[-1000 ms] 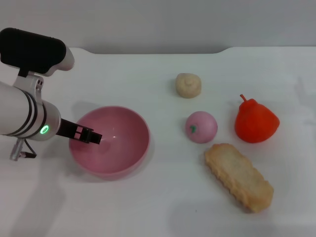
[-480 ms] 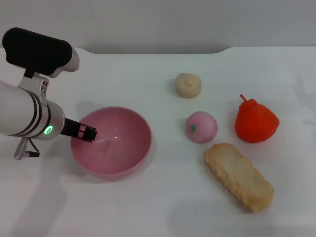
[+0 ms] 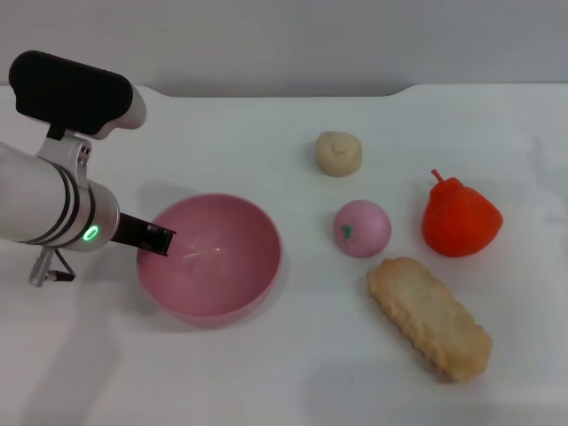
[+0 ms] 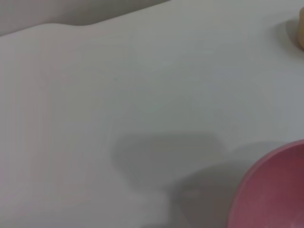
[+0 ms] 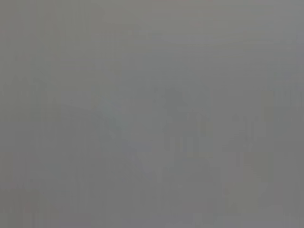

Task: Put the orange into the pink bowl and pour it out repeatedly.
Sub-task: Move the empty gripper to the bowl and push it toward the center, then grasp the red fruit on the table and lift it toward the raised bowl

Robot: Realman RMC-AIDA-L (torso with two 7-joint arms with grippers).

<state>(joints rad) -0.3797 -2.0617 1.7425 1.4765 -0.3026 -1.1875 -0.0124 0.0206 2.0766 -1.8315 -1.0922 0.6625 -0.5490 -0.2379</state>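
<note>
The pink bowl (image 3: 213,257) is plain and smooth; the orange (image 3: 460,219) is glossy orange-red. A small pink ball (image 3: 361,228) carries a green mark, beside a beige bun (image 3: 339,153) and a tan biscuit (image 3: 429,317) on the white table (image 3: 266,373).

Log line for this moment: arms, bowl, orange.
left gripper: at pink bowl rim | right arm: out of view | orange: on table, outside bowl | bowl: empty
</note>
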